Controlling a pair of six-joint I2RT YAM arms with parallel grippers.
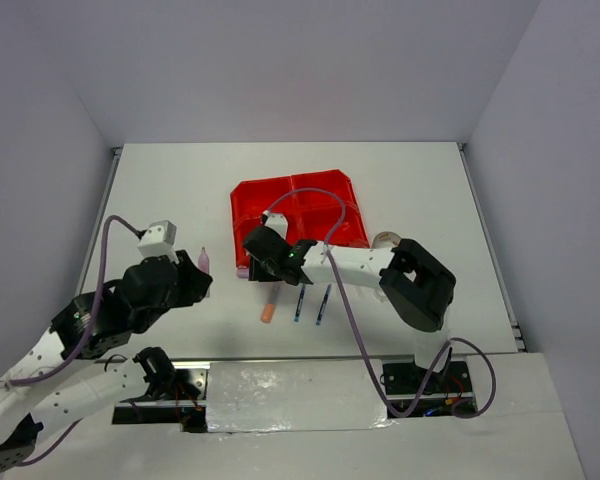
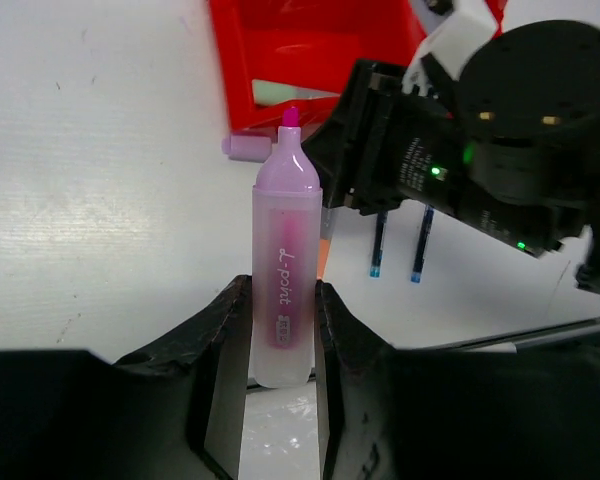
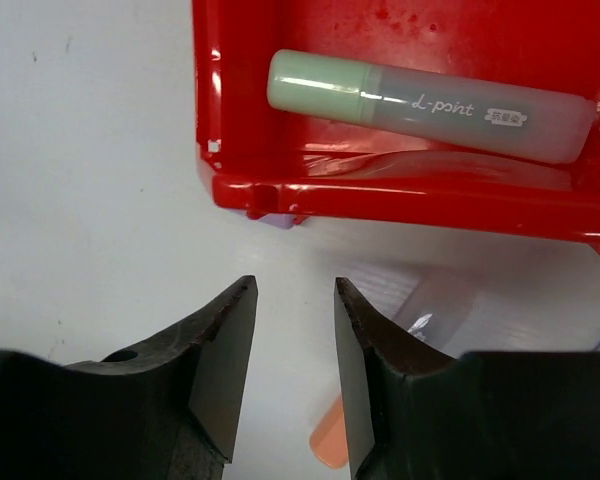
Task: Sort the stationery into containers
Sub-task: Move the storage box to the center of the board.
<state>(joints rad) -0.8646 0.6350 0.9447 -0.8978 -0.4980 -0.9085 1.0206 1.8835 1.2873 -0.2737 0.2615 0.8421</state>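
White table (image 1: 430, 200), right gripper (image 3: 295, 288) before red bins (image 3: 430, 195), 2 pens (image 1: 300, 302) beside

The overhead camera sat high behind the arm bases (image 1: 420, 380) and looked down and forward, far enough back to take in the whole table (image 1: 420, 190). The left wrist camera sat just behind the left gripper (image 2: 280, 292) and faced obliquely across the tabletop toward the red bins (image 2: 310, 60) and the right arm (image 2: 520, 120). The right wrist camera hung close over the table behind the right gripper (image 3: 293, 292), facing obliquely down on one corner of the bins. All three caught the bins. The overhead and left wrist views shared the two blue pens (image 1: 300, 303).
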